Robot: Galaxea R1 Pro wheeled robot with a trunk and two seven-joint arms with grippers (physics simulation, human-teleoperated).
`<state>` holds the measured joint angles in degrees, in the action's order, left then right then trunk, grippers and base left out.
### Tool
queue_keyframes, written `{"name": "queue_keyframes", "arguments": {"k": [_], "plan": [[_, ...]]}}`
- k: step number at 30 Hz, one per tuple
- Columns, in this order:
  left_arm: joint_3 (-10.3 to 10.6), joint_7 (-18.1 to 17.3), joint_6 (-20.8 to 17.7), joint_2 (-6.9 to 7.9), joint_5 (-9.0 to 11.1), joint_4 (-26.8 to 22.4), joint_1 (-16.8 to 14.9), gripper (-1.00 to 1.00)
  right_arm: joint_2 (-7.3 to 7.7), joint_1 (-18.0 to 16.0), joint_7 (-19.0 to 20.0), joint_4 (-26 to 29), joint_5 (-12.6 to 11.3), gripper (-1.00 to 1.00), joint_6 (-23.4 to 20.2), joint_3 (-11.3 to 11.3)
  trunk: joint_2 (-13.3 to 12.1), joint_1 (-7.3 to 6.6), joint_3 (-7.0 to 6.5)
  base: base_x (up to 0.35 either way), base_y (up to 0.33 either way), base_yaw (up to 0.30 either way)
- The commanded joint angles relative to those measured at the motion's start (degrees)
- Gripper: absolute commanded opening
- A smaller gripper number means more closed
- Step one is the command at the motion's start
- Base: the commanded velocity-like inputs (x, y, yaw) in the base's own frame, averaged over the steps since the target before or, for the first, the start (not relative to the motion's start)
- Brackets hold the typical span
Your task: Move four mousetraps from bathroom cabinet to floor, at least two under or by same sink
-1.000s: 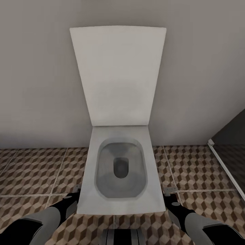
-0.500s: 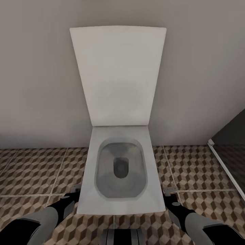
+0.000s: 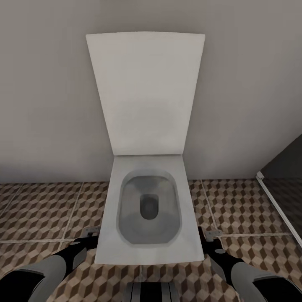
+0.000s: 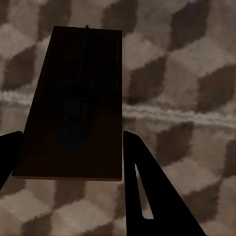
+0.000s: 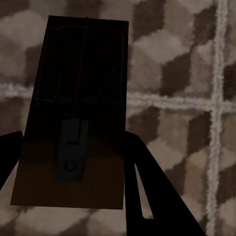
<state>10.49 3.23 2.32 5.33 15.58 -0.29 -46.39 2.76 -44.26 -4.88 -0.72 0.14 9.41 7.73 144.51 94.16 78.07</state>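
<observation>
A dark-brown mousetrap (image 4: 73,103) lies flat between the fingers of my left gripper (image 4: 71,135), which is shut on it above the cube-patterned bathroom floor (image 4: 187,73). My right gripper (image 5: 71,135) is shut on a second mousetrap (image 5: 78,88), whose metal spring and bar face the camera. In the head view my left gripper (image 3: 89,232) hangs low at the toilet's left side and my right gripper (image 3: 208,233) at its right side, both just above the bathroom floor (image 3: 37,209). The cabinet and the sink are out of view.
A white toilet (image 3: 110,197) with its lid raised stands straight ahead against the grey wall, between my two arms. A dark glass partition with a pale rail (image 3: 277,201) runs along the right. Tiled floor stretches to the left and right of the toilet.
My left gripper has drifted a little to the left and its arm has sunk slightly. The right arm has sunk slightly too. Both traps stay held.
</observation>
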Motion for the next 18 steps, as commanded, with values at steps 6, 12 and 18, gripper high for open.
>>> {"name": "queue_keyframes", "arguments": {"k": [6, 12, 18], "plan": [[0.5, 0.1, 0.1, 0.03, 0.3, 0.0, 0.0, -1.00, 0.04, 0.0, -0.3, -0.1, -0.1, -1.00, 0.2, 0.4, 0.0, -0.01, 0.03, 0.000, 0.000, 0.000], [0.5, 0.1, 0.1, -0.06, 0.3, 0.0, 0.0, -1.00, -0.02, 0.0, -0.3, -0.1, -0.1, -1.00, 0.2, 0.4, 0.0, -0.01, 0.03, 0.000, 0.000, 0.000], [0.5, 0.1, 0.1, -0.13, 0.2, 0.0, 0.0, -1.00, -0.04, 0.0, -0.4, -0.1, -0.1, -1.00, 0.2, 0.4, 0.0, -0.01, 0.03, 0.000, 0.000, 0.000]]}}
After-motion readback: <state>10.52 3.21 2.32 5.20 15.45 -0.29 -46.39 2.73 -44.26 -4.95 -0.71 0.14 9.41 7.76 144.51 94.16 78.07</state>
